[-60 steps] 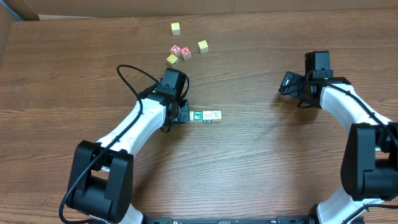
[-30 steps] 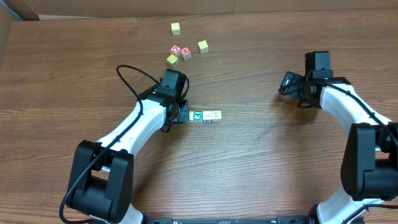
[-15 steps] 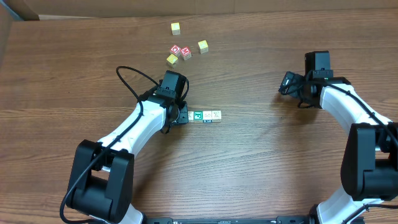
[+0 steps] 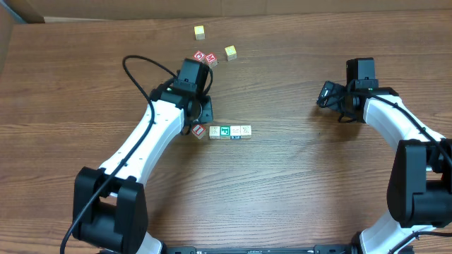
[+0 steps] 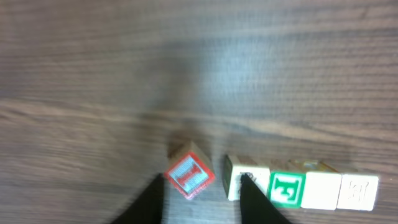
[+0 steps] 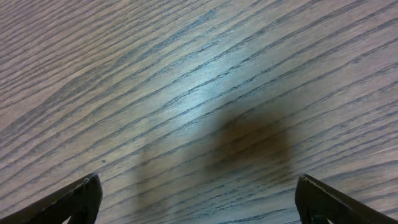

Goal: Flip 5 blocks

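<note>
Row of blocks (image 4: 235,131) lies sideways right in front of left gripper (image 4: 200,118), jaws narrow and empty, red-printed block (image 5: 189,176) skewed at row's near end. Right gripper (image 6: 198,186) is wide, far off.

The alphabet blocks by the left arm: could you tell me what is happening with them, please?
The left gripper hovers over a red-printed block that sits askew at the end of a row of four blocks. Its fingers are apart and apparently not gripping it. The right gripper hangs wide open over the table, well away from the blocks.
</note>
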Controlling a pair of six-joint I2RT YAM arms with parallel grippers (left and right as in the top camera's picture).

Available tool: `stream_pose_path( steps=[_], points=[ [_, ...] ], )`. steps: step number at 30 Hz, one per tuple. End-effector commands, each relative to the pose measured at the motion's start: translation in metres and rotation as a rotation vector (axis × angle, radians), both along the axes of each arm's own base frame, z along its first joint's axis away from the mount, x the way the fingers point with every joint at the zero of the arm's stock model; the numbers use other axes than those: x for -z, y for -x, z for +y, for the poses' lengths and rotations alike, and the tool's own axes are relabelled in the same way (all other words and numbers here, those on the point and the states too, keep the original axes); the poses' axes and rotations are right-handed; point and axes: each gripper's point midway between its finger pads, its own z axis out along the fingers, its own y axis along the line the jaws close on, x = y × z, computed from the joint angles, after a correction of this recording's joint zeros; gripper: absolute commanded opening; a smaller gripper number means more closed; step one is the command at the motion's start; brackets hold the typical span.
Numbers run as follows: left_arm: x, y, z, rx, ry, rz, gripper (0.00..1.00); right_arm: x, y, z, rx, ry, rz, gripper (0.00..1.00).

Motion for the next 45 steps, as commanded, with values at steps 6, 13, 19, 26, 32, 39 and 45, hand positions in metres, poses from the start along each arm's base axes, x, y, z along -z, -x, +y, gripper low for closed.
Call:
stream_pose_path(
  steps=[6,13,19,26,32,39,45],
  points=[
    [0.008,-0.001,0.033,-0.057,-0.153,-0.004,0.04,-0.005,-0.007,-0.003,0.002,0.012,-0.02,1.0],
    [0.054,0.003,0.039,-0.055,-0.195,0.057,0.07,-0.005,-0.007,-0.003,0.002,0.012,-0.02,1.0],
    [0.084,0.003,0.041,-0.042,-0.221,0.111,0.06,-0.005,-0.007,-0.003,0.001,0.012,-0.02,1.0],
    [0.088,0.013,0.031,0.013,-0.168,0.166,0.04,-0.005,-0.007,-0.003,0.001,0.012,-0.02,1.0],
    [0.089,0.02,0.033,0.014,-0.176,0.196,0.04,-0.005,-0.007,-0.003,0.001,0.012,-0.02,1.0],
    [0.089,0.021,0.034,0.013,-0.178,0.199,0.06,-0.005,-0.007,-0.003,0.002,0.012,-0.02,1.0],
    [0.08,0.013,0.041,-0.011,-0.183,0.185,0.05,-0.005,-0.007,-0.003,0.001,0.012,-0.02,1.0]
  ],
)
